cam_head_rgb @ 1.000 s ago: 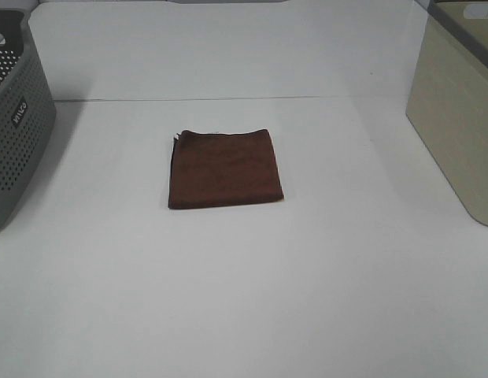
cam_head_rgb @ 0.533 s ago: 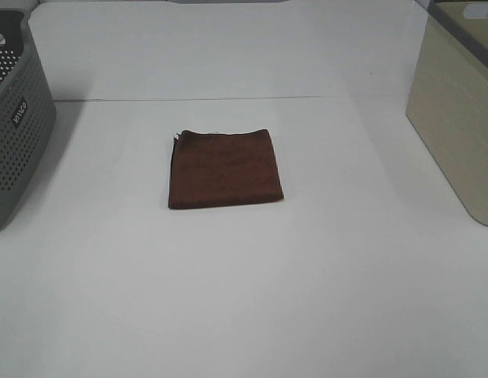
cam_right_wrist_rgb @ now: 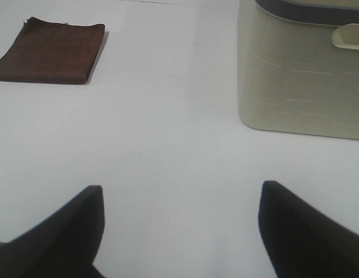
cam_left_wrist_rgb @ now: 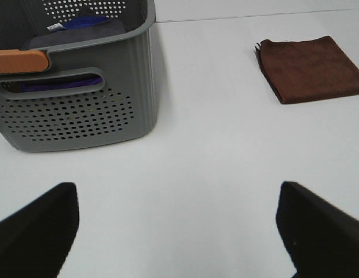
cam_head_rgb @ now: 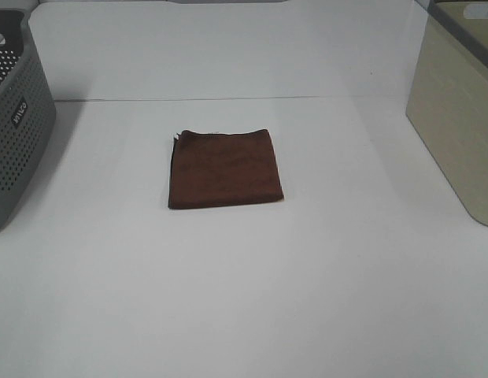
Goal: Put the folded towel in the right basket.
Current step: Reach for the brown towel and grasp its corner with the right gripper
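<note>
A folded brown towel [cam_head_rgb: 225,168] lies flat in the middle of the white table; it also shows in the left wrist view [cam_left_wrist_rgb: 311,68] and the right wrist view [cam_right_wrist_rgb: 51,51]. The right basket [cam_head_rgb: 460,110] is beige with a dark rim, at the table's right edge; it shows in the right wrist view [cam_right_wrist_rgb: 301,72] too. My left gripper [cam_left_wrist_rgb: 176,231] is open and empty, well short of the towel. My right gripper [cam_right_wrist_rgb: 179,231] is open and empty, between towel and beige basket but short of both. Neither gripper shows in the exterior view.
A grey perforated basket [cam_head_rgb: 14,126] stands at the table's left edge. In the left wrist view [cam_left_wrist_rgb: 75,87] it holds dark blue cloth and has an orange handle piece.
</note>
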`<state>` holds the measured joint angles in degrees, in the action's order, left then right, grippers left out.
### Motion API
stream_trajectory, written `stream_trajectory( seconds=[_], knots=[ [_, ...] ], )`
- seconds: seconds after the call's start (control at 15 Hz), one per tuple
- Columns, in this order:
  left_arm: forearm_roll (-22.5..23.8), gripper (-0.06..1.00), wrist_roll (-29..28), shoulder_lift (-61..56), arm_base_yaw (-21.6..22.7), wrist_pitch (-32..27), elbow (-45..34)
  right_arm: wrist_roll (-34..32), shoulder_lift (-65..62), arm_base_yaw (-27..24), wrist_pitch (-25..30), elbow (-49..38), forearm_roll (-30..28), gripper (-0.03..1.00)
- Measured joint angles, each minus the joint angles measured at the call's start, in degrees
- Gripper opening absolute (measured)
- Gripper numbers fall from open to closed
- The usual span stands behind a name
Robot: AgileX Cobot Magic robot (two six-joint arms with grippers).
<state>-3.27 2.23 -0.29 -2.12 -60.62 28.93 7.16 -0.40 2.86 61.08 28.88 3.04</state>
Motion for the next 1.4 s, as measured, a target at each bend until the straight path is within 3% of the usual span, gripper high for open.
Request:
stream_trajectory(
  seconds=[0.73, 1.13, 1.4],
  knots=[
    [0.0, 0.88, 0.0, 0.0, 0.0, 0.0, 0.0, -0.3, 1.6, 0.0, -0.2, 0.1, -0.1, 0.70],
    [0.0, 0.88, 0.0, 0.0, 0.0, 0.0, 0.0, -0.9, 19.4, 0.0, -15.6, 4.7, 2.2, 0.70],
    [0.0, 0.88, 0.0, 0.0, 0.0, 0.0, 0.0, -0.9, 38.6, 0.0, -18.3, 13.1, 3.8, 0.70]
  ],
)
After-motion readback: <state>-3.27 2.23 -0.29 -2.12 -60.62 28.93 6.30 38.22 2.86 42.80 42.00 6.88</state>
